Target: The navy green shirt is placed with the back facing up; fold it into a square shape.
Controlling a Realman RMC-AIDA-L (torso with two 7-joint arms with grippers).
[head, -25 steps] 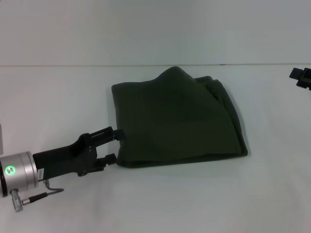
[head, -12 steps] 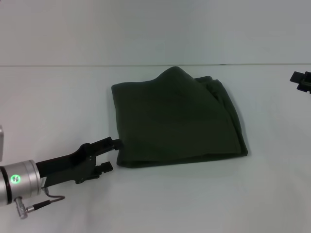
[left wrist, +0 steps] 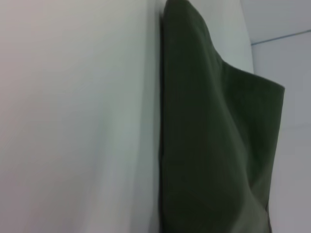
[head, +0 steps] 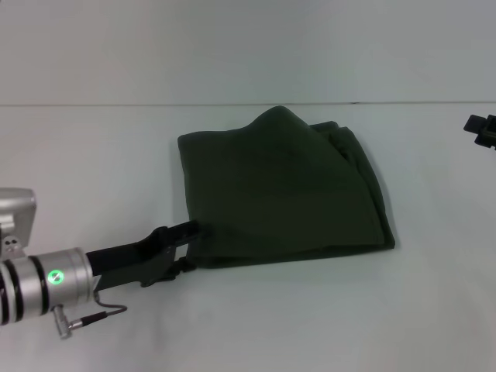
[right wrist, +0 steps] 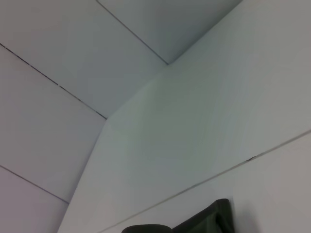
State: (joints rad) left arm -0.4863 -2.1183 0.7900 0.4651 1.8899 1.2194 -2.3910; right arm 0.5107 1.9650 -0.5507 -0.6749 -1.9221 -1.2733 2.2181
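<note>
The navy green shirt (head: pixel 283 190) lies folded into a rough square in the middle of the white table, plain side up, with a raised hump at its far edge. My left gripper (head: pixel 191 247) is at the shirt's near-left corner. It is open, with one finger (head: pixel 186 229) touching the left edge and the other low beside the near corner. The left wrist view shows the shirt (left wrist: pixel 214 145) lying flat, seen along its edge. Only a dark part of my right gripper (head: pixel 483 129) shows, parked at the far right edge and well away from the shirt.
The white table (head: pixel 101 163) reaches a pale back wall (head: pixel 248 46). In the right wrist view, wall panels (right wrist: pixel 146 97) fill the frame and a dark green bit of the shirt (right wrist: pixel 206 221) sits at the bottom edge.
My left arm dropped lower, keeping its gripper at the shirt's near-left corner. The shirt and the right gripper have not moved.
</note>
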